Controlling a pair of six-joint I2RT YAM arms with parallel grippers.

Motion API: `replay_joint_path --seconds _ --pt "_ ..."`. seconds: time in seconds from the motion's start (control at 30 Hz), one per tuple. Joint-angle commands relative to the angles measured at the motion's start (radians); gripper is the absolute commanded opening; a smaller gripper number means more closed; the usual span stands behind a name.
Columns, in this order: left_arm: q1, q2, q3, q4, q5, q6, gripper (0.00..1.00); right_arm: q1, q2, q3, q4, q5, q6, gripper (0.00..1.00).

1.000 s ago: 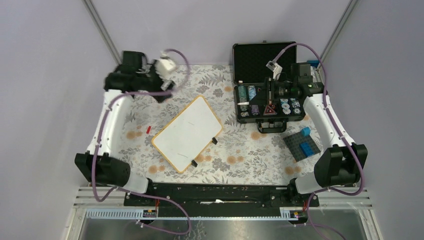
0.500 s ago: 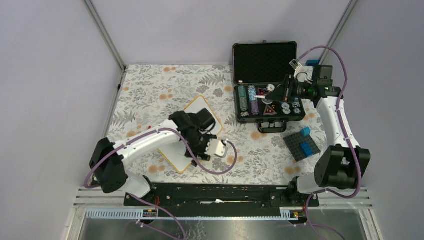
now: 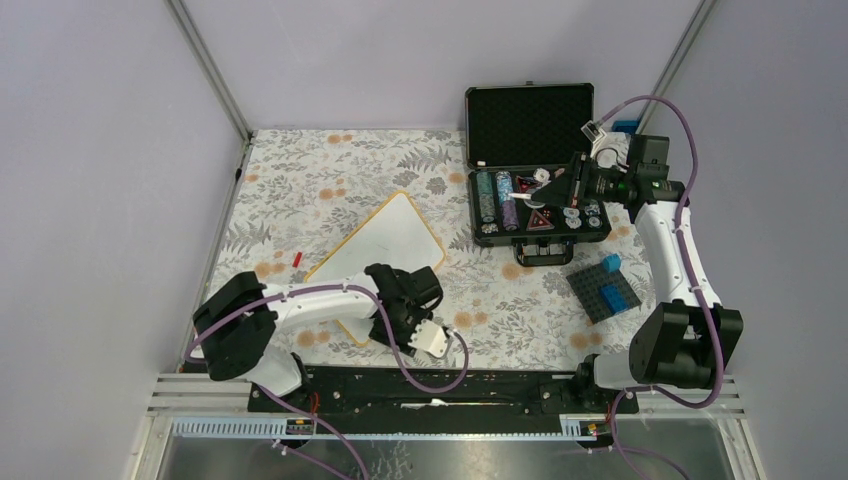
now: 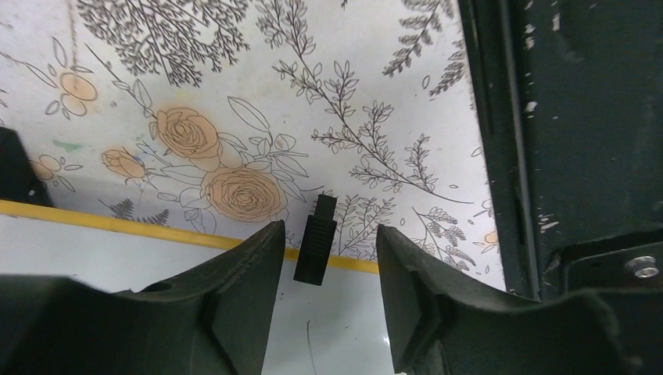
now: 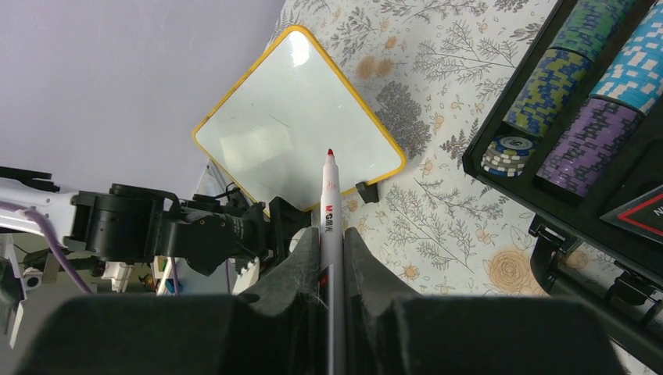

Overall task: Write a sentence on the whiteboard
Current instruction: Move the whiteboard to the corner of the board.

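Two grippers logged. Your left gripper [image 4: 328,234] sits low over the floral cloth [image 3: 320,170], at the 5 o'clock edge of the whiteboard [image 3: 385,240] as the top view shows it. In the wrist view its jaws stand apart. One small black foot [image 4: 315,251], clipped over the yellow rim, lies between the fingertips with a gap on each side, so nothing is gripped. One faint thin stroke shows on the white face just below that foot.

Whiteboard position: flat on the cloth, about 9 o'clock from table centre, turned diamond-wise with one corner toward 12 o'clock.

Your right gripper [image 5: 331,238] hangs over the open black case [image 3: 528,125] at 1 o'clock, well apart from the board. Its fingers are clamped on a white marker [image 5: 331,195], red tip bare and pointing ahead. Stacked poker chips [image 5: 547,101] stand in the case tray.

Other items: a dark block plate [image 3: 605,290] lies at 4 o'clock, and a small red piece [image 3: 297,258] sits just off the board's 9 o'clock corner.
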Motion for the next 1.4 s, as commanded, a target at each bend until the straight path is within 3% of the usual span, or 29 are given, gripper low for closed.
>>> replay_joint_path --seconds 0.0,0.37,0.67,0.97,1.17,1.37 --pt "-0.007 0.010 -0.027 0.086 -0.105 0.014 0.51 -0.005 -0.037 -0.010 0.034 -0.040 0.015 0.00" --pt "-0.014 0.104 0.047 0.088 -0.154 0.071 0.14 -0.005 -0.038 -0.012 0.034 -0.046 0.011 0.00" --pt "-0.053 0.209 0.167 0.089 -0.150 0.136 0.02 -0.009 -0.034 -0.018 0.033 -0.053 0.005 0.00" --pt "-0.091 0.265 0.281 0.019 -0.103 0.191 0.00 -0.012 -0.037 -0.023 0.034 -0.061 0.006 0.00" --pt "-0.141 0.281 0.265 0.002 -0.120 0.226 0.01 -0.012 -0.046 -0.029 0.031 -0.061 0.003 0.00" --pt "-0.153 0.304 0.278 0.014 -0.162 0.213 0.09 -0.012 -0.060 -0.040 0.031 -0.061 -0.008 0.00"
